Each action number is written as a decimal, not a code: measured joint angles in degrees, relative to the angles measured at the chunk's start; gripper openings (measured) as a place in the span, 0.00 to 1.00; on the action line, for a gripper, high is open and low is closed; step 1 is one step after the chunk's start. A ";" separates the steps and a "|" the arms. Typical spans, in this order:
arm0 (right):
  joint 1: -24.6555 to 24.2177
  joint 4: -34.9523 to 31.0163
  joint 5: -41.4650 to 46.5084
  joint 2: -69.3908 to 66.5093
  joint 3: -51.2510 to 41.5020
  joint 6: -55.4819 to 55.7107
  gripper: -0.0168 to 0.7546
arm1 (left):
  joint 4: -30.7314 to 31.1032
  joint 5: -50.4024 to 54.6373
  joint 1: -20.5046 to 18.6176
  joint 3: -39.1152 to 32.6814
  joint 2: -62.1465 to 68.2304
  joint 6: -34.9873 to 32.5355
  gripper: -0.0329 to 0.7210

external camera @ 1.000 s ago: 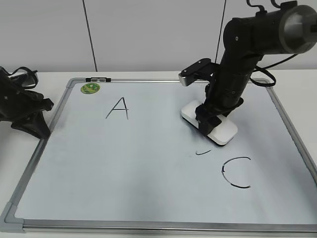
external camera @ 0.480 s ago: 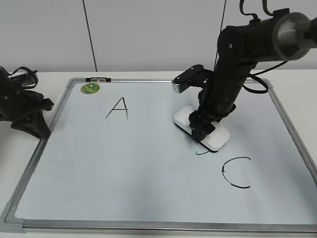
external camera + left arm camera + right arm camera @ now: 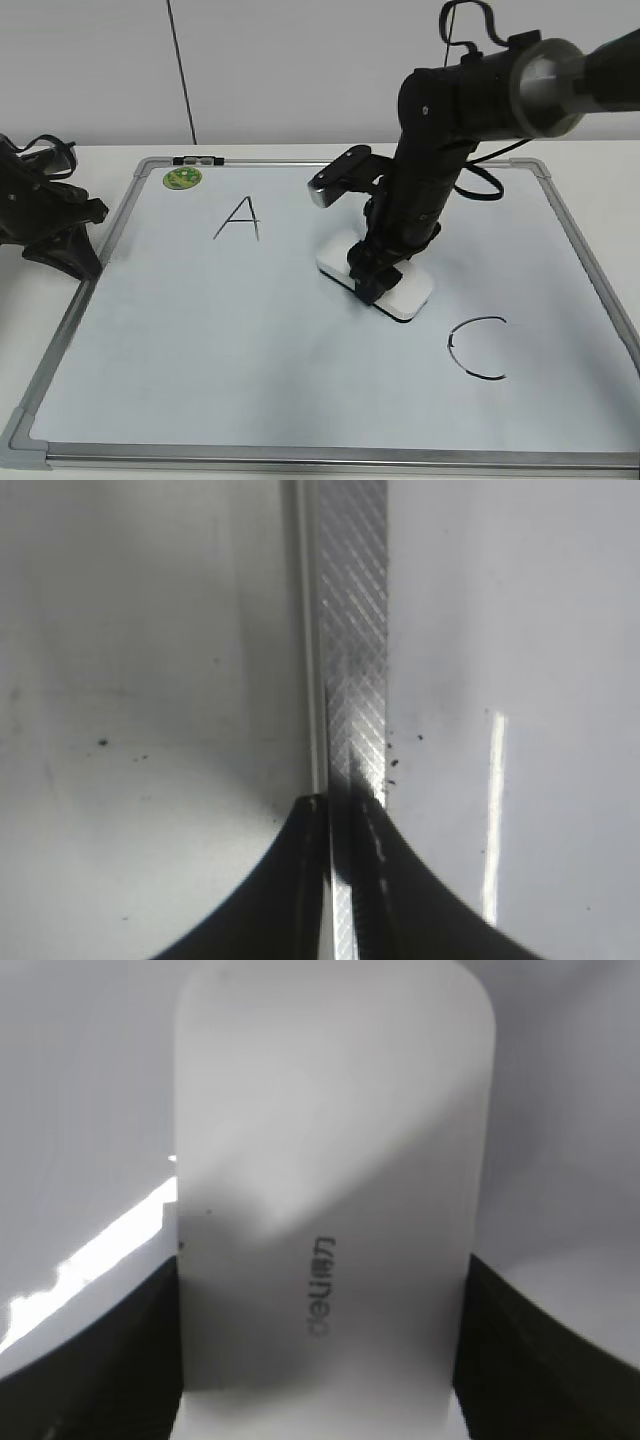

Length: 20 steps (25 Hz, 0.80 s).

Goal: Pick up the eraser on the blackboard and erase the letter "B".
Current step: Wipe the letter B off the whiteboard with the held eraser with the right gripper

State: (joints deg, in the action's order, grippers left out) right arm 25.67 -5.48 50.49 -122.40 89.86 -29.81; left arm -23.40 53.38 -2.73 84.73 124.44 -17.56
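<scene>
Pressing the eraser [image 3: 378,276] flat on the blackboard [image 3: 250,340], between the "A" [image 3: 238,218] and the "C" [image 3: 477,347], roughly mid-board. Clamping it across its width with the right gripper [image 3: 378,268], jaws closed on both long sides, as seen in the right wrist view [image 3: 325,1260]. Showing no stroke of the letter "B" anywhere around the block; possibly hiding a last trace beneath it. Resting the left gripper [image 3: 55,225] off the board's left edge on the table [image 3: 70,160], jaws together.

Risks from here: sliding too far toward the "C" and smearing it; tilting the block so only one edge wipes, leaving a streak; pressing too lightly and skipping; pushing hard enough to shift the unclamped board.
</scene>
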 joint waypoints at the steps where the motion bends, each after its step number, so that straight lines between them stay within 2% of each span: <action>1: 0.71 0.12 0.00 -0.49 0.00 0.00 0.72 | -0.10 0.00 0.00 0.00 0.00 0.00 0.09; 11: 2.59 2.98 0.00 -1.09 0.32 0.95 0.72 | -0.10 0.00 0.00 0.00 0.00 0.00 0.09; 20: -0.40 2.84 0.00 -1.09 0.32 4.49 0.71 | 0.12 -0.20 0.00 0.00 0.00 0.00 0.09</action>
State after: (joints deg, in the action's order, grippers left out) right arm 25.26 -2.64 50.49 -123.49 90.18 -25.32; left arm -23.28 53.19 -2.73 84.73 124.44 -17.56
